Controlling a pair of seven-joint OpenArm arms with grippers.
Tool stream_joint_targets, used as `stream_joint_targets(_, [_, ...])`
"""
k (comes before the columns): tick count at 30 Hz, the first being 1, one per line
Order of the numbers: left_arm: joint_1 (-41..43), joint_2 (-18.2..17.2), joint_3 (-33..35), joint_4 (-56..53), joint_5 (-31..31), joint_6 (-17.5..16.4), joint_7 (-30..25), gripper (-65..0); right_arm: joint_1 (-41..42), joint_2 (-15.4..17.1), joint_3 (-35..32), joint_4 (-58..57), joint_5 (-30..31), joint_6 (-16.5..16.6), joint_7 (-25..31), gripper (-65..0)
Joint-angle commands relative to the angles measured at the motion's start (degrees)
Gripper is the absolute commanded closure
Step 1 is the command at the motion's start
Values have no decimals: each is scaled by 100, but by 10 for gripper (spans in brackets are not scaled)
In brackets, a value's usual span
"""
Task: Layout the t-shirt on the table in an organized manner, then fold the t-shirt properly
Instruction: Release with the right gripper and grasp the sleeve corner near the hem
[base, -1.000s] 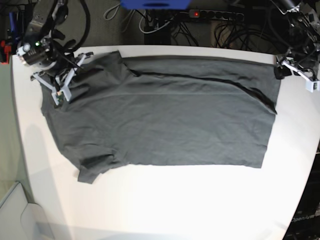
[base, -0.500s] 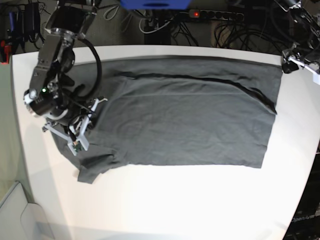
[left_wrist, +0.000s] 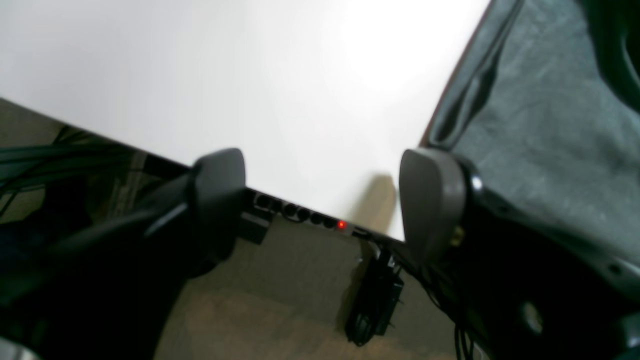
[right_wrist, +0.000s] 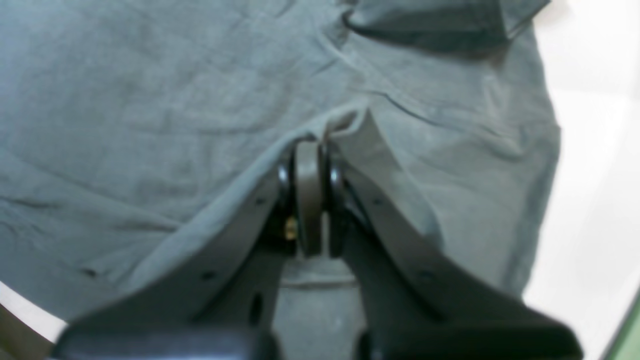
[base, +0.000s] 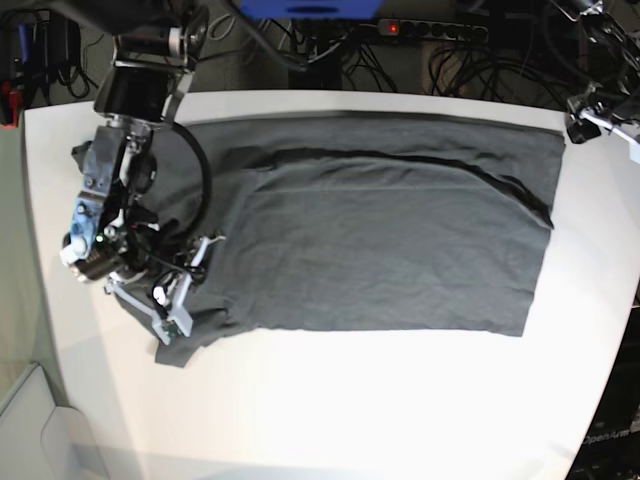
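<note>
The dark grey t-shirt (base: 390, 235) lies spread flat across the white table (base: 400, 410), with one long edge folded over along the far side. My right gripper (base: 176, 312) is at the shirt's near-left end, next to the sleeve. In the right wrist view it (right_wrist: 310, 152) is shut on a raised fold of the t-shirt (right_wrist: 150, 100). My left gripper (base: 600, 122) hovers by the shirt's far-right corner. In the left wrist view it (left_wrist: 325, 200) is open and empty over the table (left_wrist: 250, 75) edge, with the t-shirt (left_wrist: 540, 125) beside it.
A power strip (base: 430, 30) with a red light and tangled cables lie on the floor behind the table; it also shows in the left wrist view (left_wrist: 341, 225). A blue object (base: 310, 8) is at the back. Bare tabletop (right_wrist: 590, 200) borders the shirt on the near side.
My right arm has swung from the far-left corner to the near-left end of the shirt, dragging the gripped fabric with it. The left gripper has drifted slightly right, off the shirt corner.
</note>
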Motion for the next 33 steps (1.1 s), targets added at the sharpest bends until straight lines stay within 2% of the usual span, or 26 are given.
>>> stream_joint_targets(1, [-6,-98,-18,67,-44,-19,-14,-468,179,20,-12,28,54,-5,82,0])
stream_joint_targets(6, [-6,-98,-18,67,-44,-19,-14,-468,390,12,-214,-262,63,-5,214,-16])
stream_joint_targets(8, [-6,-106,-18,67,-44,-19,-14,-468,433,12,-495,-376,63,-5,232,-67])
stream_joint_targets(13, [-6,-124,-18,76,-44,-27,-14,-470,477,12,-882,-394,80,-5,232,-265])
stream_joint_targets(16, [-6,-133,-26,172,-44,-27,-14,-470,618,12,-1032,-394,89,-5,241,-334])
stream_joint_targets(20, [-50,-124,-132,638,-53,-27,-14,-470,1014,56,-1005,-429,63,-5,249,-338])
stream_joint_targets(24, [-200,-124,-114,1236,-53,-27,-14,-470,1480,398,-610,-736,54,-5,584,-338])
stream_joint_targets(26, [-428,-124,-106,1403,-53,-27,-14,-470,1699,636,-399,-1211,54,-5,777,-341])
stream_joint_targets(30, [-1193,-133,-18,1447,-9,25,-49,-469,2113,1031,-205,-2635,54,-5,1498,-341])
stream_joint_targets(33, [-1729,-142,211,1289,44,34,-85,-468,2244,1225,-196,-3409,54,-5,1929,-340])
